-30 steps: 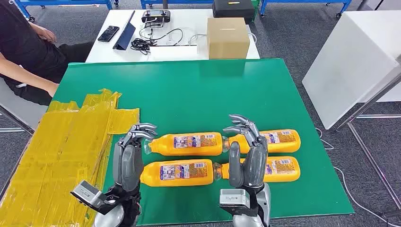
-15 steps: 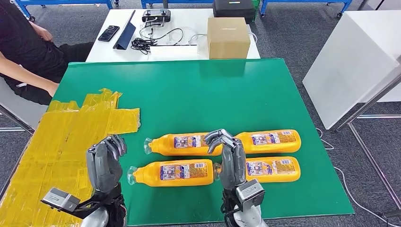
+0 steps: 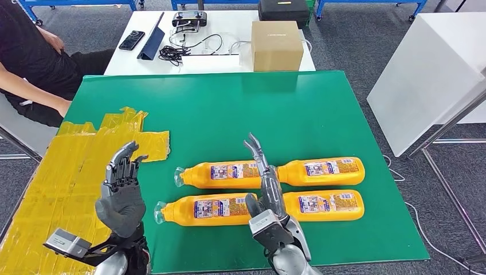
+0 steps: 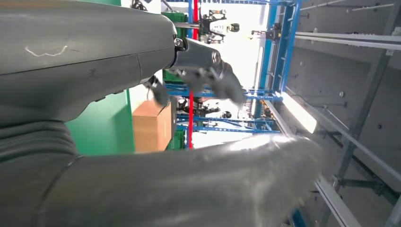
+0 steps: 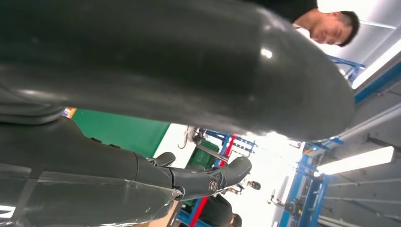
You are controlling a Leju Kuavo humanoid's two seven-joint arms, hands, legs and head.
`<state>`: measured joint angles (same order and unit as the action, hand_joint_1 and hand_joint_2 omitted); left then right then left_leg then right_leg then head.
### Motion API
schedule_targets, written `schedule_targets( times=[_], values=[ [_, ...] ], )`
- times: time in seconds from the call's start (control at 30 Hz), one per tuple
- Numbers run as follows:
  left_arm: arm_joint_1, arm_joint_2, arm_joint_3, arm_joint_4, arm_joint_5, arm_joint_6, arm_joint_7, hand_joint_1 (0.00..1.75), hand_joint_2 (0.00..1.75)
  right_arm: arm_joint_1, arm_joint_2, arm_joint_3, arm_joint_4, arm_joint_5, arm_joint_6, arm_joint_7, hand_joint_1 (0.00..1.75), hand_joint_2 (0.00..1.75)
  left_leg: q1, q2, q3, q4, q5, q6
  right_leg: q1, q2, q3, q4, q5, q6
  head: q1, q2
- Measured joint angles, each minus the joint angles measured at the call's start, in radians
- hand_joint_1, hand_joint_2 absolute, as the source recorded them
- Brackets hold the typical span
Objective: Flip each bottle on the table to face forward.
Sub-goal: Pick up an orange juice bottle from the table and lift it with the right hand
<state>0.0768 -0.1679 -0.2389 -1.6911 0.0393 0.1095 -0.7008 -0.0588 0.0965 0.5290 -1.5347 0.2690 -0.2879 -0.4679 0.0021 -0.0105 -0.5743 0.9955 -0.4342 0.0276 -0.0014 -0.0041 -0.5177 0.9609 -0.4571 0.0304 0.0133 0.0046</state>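
Both hands (image 3: 121,192) lifted off bottles (image 3: 222,174), empty

You have a green table (image 3: 240,109) carrying four orange bottles (image 3: 226,174) lying flat in two rows, well below the right hand (image 3: 269,197). Yellow tape patches (image 3: 69,172) lie under the left hand (image 3: 120,197).
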Motion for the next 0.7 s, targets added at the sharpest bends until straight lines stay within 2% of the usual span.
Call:
schedule_targets(
  times=[0.3, 0.43, 0.57, 0.7],
  values=[
    [0.005, -0.001, 0.009, 0.000, 0.000, 0.000, 0.000, 0.00, 0.00, -0.003, 0.000, 0.009, 0.021, 0.008, 0.000, 0.010, 0.00, 0.00, 0.000, 0.000, 0.000, 0.000, 0.000, 0.000, 0.000, 0.000, 0.000, 0.000, 0.000, 0.000, 0.000, 0.000],
    [0.005, -0.002, 0.011, 0.000, 0.000, 0.000, 0.000, 0.00, 0.00, -0.006, 0.000, 0.010, 0.027, 0.010, 0.000, 0.012, 0.00, 1.75, 0.000, 0.000, 0.000, 0.000, 0.000, 0.000, 0.000, 0.000, 0.000, 0.000, 0.000, 0.000, 0.000, 0.000],
    [0.007, -0.004, 0.014, 0.000, 0.002, 0.000, 0.000, 0.00, 0.00, -0.009, -0.001, 0.014, 0.031, 0.037, 0.007, 0.042, 0.00, 1.75, 0.000, 0.000, 0.000, 0.000, 0.000, 0.000, 0.000, 0.000, 0.000, 0.000, 0.000, 0.000, 0.000, 0.000],
    [0.012, -0.006, 0.029, 0.000, 0.013, -0.014, 0.000, 0.00, 0.00, -0.032, -0.012, 0.042, 0.045, 0.118, 0.056, 0.158, 0.00, 1.75, 0.000, 0.000, 0.000, 0.000, 0.000, 0.000, 0.000, 0.000, 0.000, 0.000, 0.000, 0.000, 0.000, 0.000]
  ],
)
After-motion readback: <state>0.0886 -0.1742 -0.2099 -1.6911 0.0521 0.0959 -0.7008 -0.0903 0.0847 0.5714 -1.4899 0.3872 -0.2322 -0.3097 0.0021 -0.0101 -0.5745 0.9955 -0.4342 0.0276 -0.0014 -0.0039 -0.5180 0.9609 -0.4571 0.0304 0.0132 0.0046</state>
